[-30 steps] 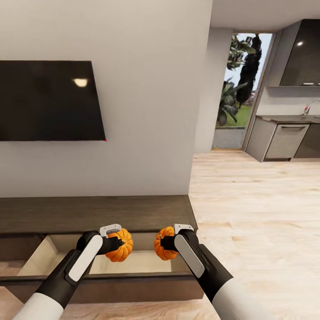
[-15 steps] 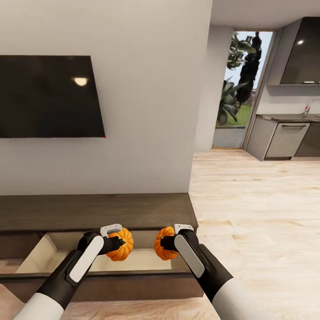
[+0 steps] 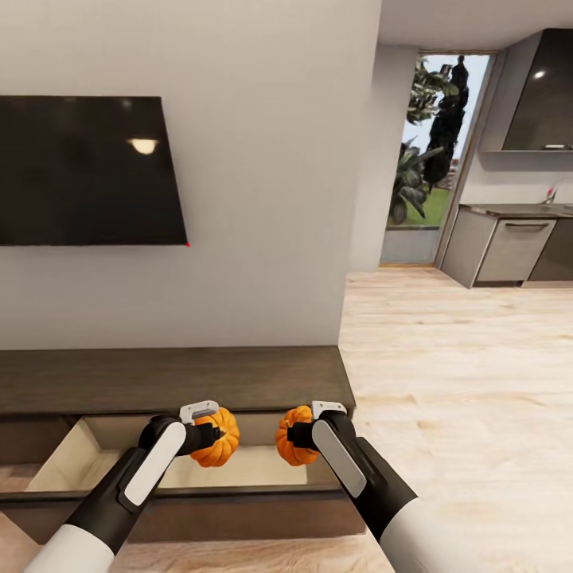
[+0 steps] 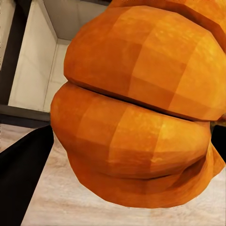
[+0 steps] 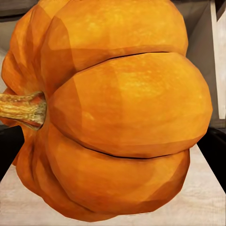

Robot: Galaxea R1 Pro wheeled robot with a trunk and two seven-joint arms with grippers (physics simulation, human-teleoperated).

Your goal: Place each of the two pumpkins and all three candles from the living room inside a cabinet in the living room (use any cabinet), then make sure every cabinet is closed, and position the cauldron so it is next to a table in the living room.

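Two bright-orange ribbed pumpkins hang over the open pull-out compartment [image 3: 239, 469] of the long dark-brown cabinet [image 3: 167, 378]. My left gripper [image 3: 208, 436] is shut on the left pumpkin [image 3: 219, 438], whose ribs loom close in the left wrist view [image 4: 136, 108]. The right pumpkin [image 3: 291, 436] sits in my right gripper [image 3: 296, 434], also shut; the right wrist view shows that pumpkin [image 5: 117, 113] with its short stem. The compartment's pale inside looks bare where visible. Candles, cauldron and coffee table are out of view.
A dark wall-mounted TV [image 3: 87, 171] hangs above the cabinet. Light plank floor [image 3: 461, 374] stretches to the right toward grey kitchen units [image 3: 501, 251] and a glass garden door [image 3: 434, 151]. The compartment's front panel [image 3: 199, 509] lies just below my arms.
The view has tilted slightly, so the TV and cabinet sit a little higher in the picture. Both grippers still hold their pumpkins over the compartment, the left one a touch lower.
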